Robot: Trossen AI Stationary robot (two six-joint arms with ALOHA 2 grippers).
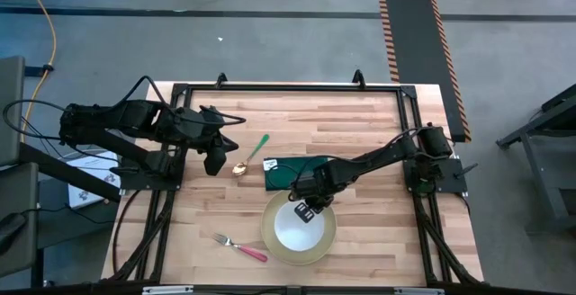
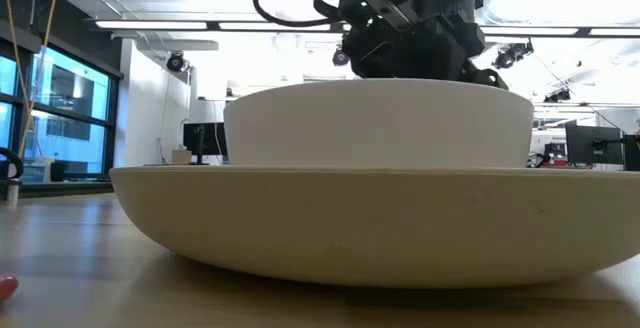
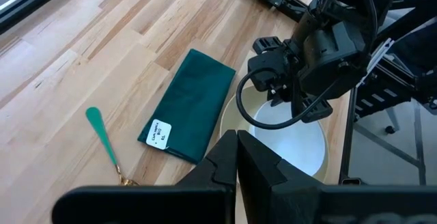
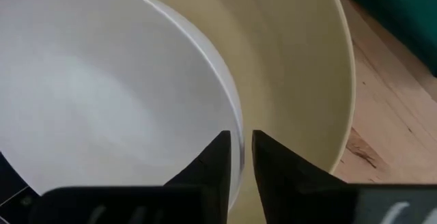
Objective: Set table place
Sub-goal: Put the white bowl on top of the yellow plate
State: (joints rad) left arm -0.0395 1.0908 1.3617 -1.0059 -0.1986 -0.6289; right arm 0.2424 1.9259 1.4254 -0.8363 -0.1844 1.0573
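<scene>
The white bowl sits upright in the pale yellow plate near the table's front edge. My right gripper points steeply down over the bowl's far rim, slightly open, one finger inside the bowl and one outside. The dark green napkin lies flat just beyond the plate. The green-handled spoon lies to the napkin's left. The pink-handled fork lies left of the plate. My left gripper hangs shut above the table, left of the spoon. My right gripper comes from above with its fingers astride the bowl's far rim, one inside and one outside. I cannot tell whether either finger touches the rim. The bowl rests upright in the plate.
The black frame runs along the table's far edge and sides. Bare wood lies at the far half of the table and to the plate's right. The fork's pink tip shows at the low view's left edge.
</scene>
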